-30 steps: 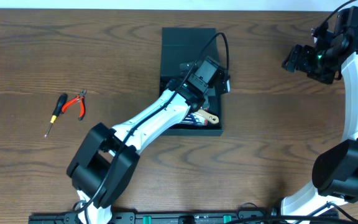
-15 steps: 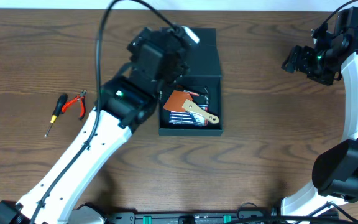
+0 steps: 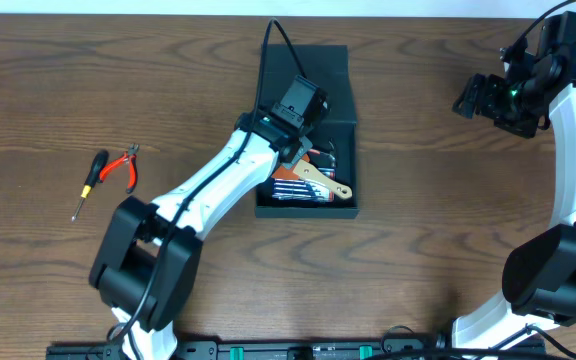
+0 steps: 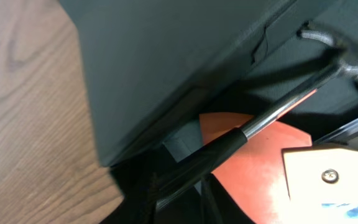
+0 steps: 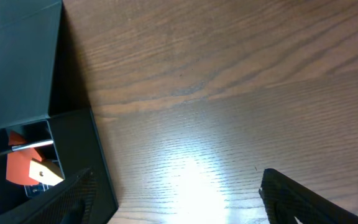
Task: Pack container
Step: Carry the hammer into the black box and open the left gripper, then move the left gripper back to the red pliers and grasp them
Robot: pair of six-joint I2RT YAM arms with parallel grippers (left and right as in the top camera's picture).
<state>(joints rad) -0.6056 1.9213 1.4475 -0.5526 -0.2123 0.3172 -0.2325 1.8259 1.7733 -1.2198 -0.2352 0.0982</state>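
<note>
Container (image 3: 304, 211) sits at table (image 3: 418, 260) centre, open, flap lid (image 3: 330, 72) laid back flat on the far side. Inside: orange card (image 4: 253, 162), a wooden-handled tool (image 3: 326, 184) across it, and a metal-shafted tool with black grip (image 4: 272, 112).

Left gripper (image 3: 303, 102) hangs over the lid hinge line. Its fingertips are visible in the left wrist view, at the black grip of the metal-shafted tool.

Right gripper (image 5: 176, 174) is held above bare table well right of the container, jaws wide, nothing between them.

Screwdriver (image 3: 90, 183) and red pliers (image 3: 123, 167) lie side by side far left on the table, well apart from the container.
</note>
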